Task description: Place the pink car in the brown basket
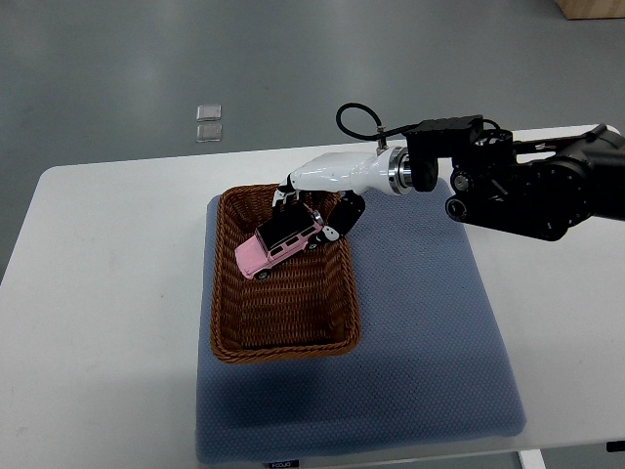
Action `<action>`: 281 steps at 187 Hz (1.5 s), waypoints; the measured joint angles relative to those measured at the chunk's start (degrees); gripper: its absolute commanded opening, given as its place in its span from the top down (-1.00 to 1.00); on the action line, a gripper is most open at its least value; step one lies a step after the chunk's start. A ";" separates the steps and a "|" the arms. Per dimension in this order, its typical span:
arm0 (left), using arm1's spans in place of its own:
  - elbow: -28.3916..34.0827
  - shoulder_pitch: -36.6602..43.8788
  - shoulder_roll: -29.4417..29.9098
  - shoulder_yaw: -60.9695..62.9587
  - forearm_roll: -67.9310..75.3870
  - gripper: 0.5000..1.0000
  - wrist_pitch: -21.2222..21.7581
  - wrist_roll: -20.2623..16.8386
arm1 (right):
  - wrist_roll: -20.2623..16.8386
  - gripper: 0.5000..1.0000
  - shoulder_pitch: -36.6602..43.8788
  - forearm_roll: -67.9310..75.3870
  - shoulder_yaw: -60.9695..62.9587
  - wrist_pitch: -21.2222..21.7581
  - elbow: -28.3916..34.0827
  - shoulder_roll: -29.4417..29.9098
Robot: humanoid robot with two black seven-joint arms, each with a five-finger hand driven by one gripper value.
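The right hand (317, 210) gripped the pink toy car (278, 244) over the brown woven wicker basket (229, 322) (upper half). Released tilted, it might have rolled against the basket's wall.

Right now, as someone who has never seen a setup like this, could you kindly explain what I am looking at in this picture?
This is a single camera view looking steeply down from the robot's own side. The dark arm coming in from the right edge belongs to a humanoid robot; it ends in the right hand, white with dark fingers. That hand grips the pink car, a toy with a black roof, holding it tilted over the far end of the brown basket. The basket is woven, and the rest of it looks empty. It sits on a blue mat laid over a white table. The left arm is out of view. Two small clear squares lie on the grey floor beyond the table.
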 measured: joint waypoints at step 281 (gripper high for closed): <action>0.09 -0.26 0.00 0.03 -0.09 -1.00 0.00 -0.03 | 0.03 -0.61 -35.64 47.94 43.31 -9.62 -9.55 -7.10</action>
